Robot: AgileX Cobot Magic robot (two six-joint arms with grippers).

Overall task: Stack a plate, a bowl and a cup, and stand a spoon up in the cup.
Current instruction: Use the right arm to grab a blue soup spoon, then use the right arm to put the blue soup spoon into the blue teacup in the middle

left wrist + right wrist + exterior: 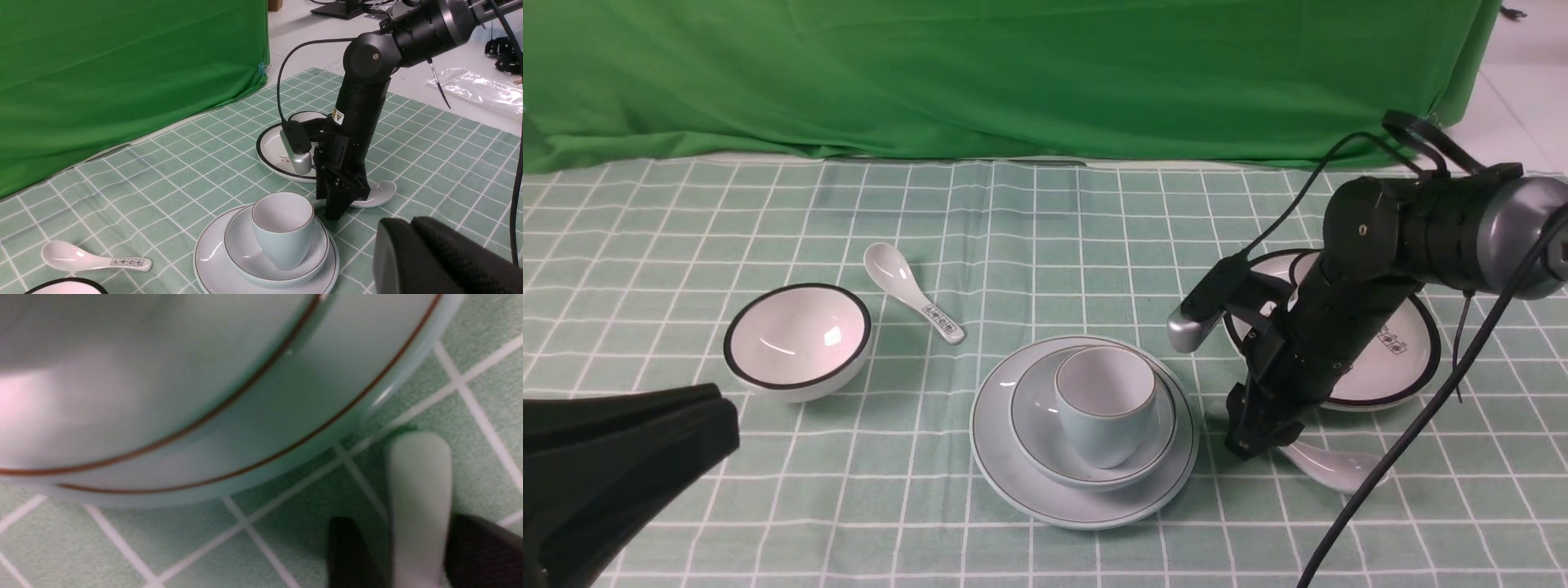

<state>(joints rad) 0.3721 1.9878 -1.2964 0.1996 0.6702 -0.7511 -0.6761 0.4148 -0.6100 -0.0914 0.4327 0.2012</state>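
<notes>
The pale blue-green plate [1013,482] lies at the table's middle front, with the bowl [1033,425] on it and the cup [1104,408] upright in the bowl. The plain white spoon [1327,467] lies flat on the cloth just right of the plate. My right gripper [1254,445] points down at the spoon's handle [420,473]. Its open jaws straddle the handle: one finger is against it and a gap shows at the other. My left gripper [727,425] hovers shut and empty at the front left, away from the stack.
A white bowl with a thick black rim [798,339] stands at the left, a spoon with printed characters [911,290] behind it. A black-rimmed white plate [1405,359] lies behind my right arm. The arm's cable [1421,433] hangs over the front right. A green backdrop closes the far side.
</notes>
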